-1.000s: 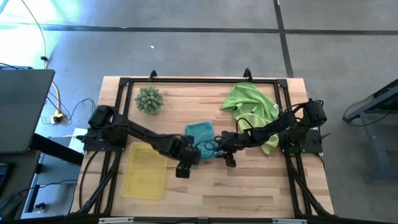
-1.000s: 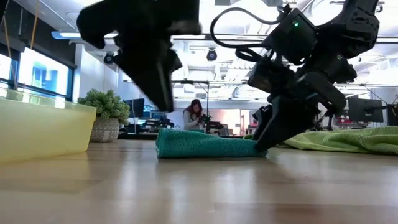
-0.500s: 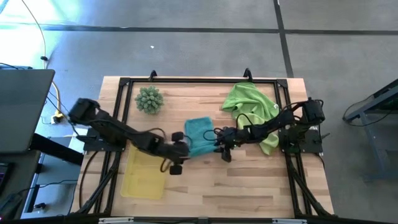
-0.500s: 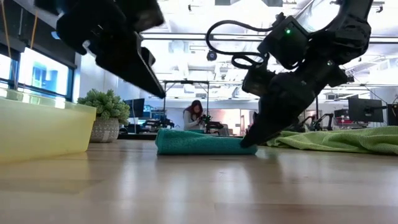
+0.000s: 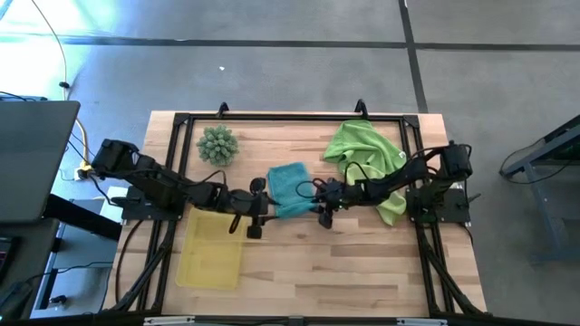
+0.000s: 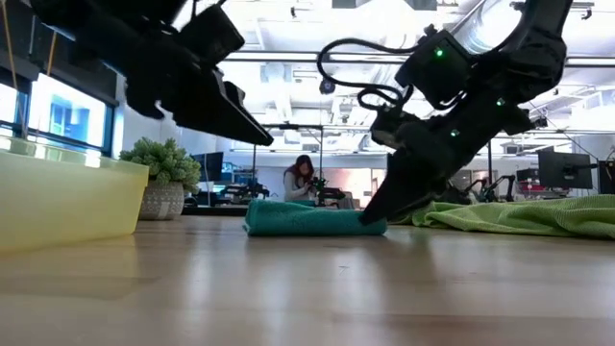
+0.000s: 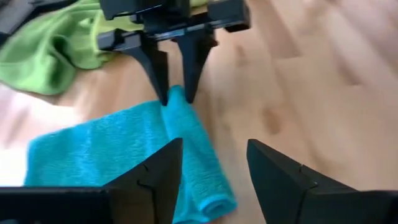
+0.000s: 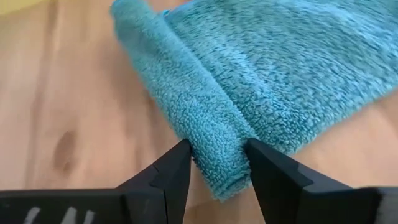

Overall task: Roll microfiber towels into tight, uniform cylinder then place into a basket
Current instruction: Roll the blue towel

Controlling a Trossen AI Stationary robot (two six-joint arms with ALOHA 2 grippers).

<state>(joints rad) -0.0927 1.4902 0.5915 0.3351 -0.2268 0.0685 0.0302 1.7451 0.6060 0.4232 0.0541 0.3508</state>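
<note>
Here the teal blue-green microfiber towel lies near the middle of the pale wooden table, partly rolled: one long edge is turned into a soft roll, and the other part is spread flat on the wood. The right gripper is at one end of this roll. In the right wrist view its two dark fingers stand on both sides of the rolled edge and touch the pile, so it is pinching the roll between them. The left wrist view shows the same grip from the opposite side, with the two pointed tips down on the cloth.

The left gripper is at the other end of the roll, just beside the towel. Its fingers are spread apart, and the end of the roll shows between them, but they do not touch it; in the low view this gripper hangs above the table, clear of the cloth.

The lime green towel lies in a crumpled heap on the right side of the table, under the right arm. The shallow translucent yellow plastic basket stands at the left front part, near the left gripper. The spiky pale-green potted plant rests at the far left corner, well apart from the towels.
</note>
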